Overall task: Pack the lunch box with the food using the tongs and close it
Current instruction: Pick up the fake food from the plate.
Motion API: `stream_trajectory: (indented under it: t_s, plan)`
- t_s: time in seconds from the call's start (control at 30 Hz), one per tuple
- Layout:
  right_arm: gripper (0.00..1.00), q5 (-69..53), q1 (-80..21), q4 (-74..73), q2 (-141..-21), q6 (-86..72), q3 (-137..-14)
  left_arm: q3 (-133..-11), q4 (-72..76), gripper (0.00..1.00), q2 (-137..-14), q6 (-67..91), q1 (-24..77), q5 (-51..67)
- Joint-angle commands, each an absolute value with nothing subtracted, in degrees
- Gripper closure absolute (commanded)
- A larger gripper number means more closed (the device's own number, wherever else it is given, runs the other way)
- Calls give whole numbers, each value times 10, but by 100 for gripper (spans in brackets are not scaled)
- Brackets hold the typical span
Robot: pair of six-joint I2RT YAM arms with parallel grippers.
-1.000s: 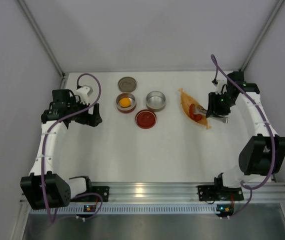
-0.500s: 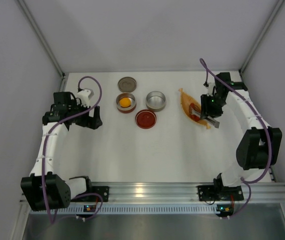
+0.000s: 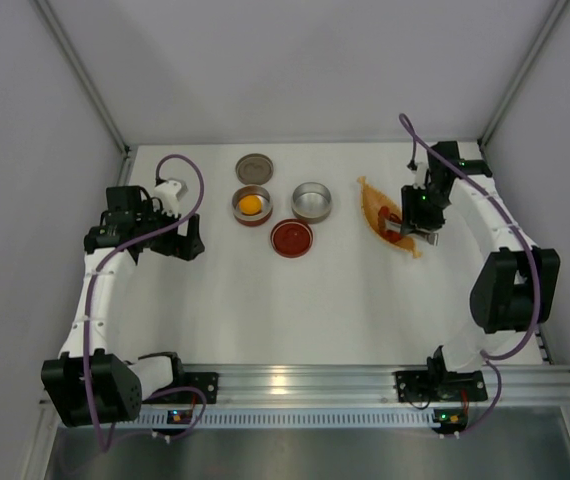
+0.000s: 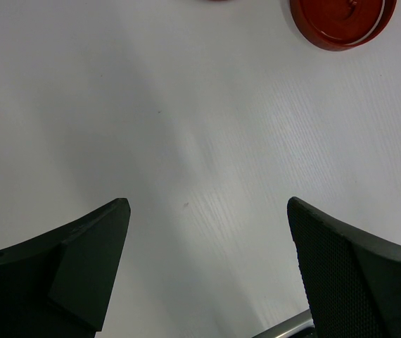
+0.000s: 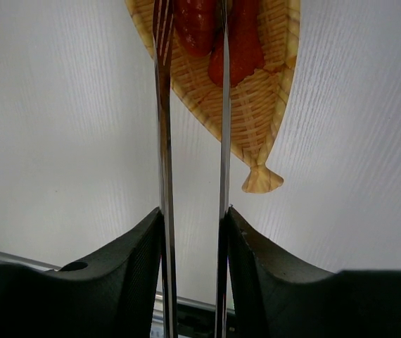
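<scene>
On the white worktop (image 3: 265, 310), the left gripper (image 4: 207, 271) hangs nearest, over bare surface on the left side. Its jaws are spread wide and hold nothing. Ahead of it, well apart, lies a red round tin or lid (image 4: 341, 21); which of the two it is cannot be told.

From above, that red piece (image 3: 292, 238) sits closest of a small cluster near the middle. Just behind it to the left is a tin (image 3: 239, 196) holding the round orange-yellow food piece (image 3: 251, 205). Just behind it to the right is a bare metal tin (image 3: 312, 201). A grey round lid (image 3: 254, 167) lies farthest back, beside the tin with the orange-yellow piece.

On the right side, the right gripper (image 5: 193, 274) is clamped on the tongs (image 5: 164, 141), one finger pressing against each thin metal arm. The two arms run forward side by side with a narrow gap between them. They reach over the orange leaf-shaped dish (image 5: 257, 105), which lies flat with its tail end toward the wrist camera. The red slices (image 5: 243, 49) lie in the dish. The arm with the forked end passes beside one slice, and the other arm crosses over them. The tips run out of the wrist view, so whether they pinch a slice cannot be told.
</scene>
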State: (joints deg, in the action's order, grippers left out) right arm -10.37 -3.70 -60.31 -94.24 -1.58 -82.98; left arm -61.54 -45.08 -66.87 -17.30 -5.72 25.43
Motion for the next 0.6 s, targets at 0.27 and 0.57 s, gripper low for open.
stream_trajectory:
  t_s: [0.27, 0.57]
  plan:
    - [62, -94, -60, -570, -982, -26, -877, -613, -435, 2, -658, -183, -61, 252]
    - [78, -87, -62, -578, -984, -20, -880, -612, -435, 2, -661, -185, -61, 250]
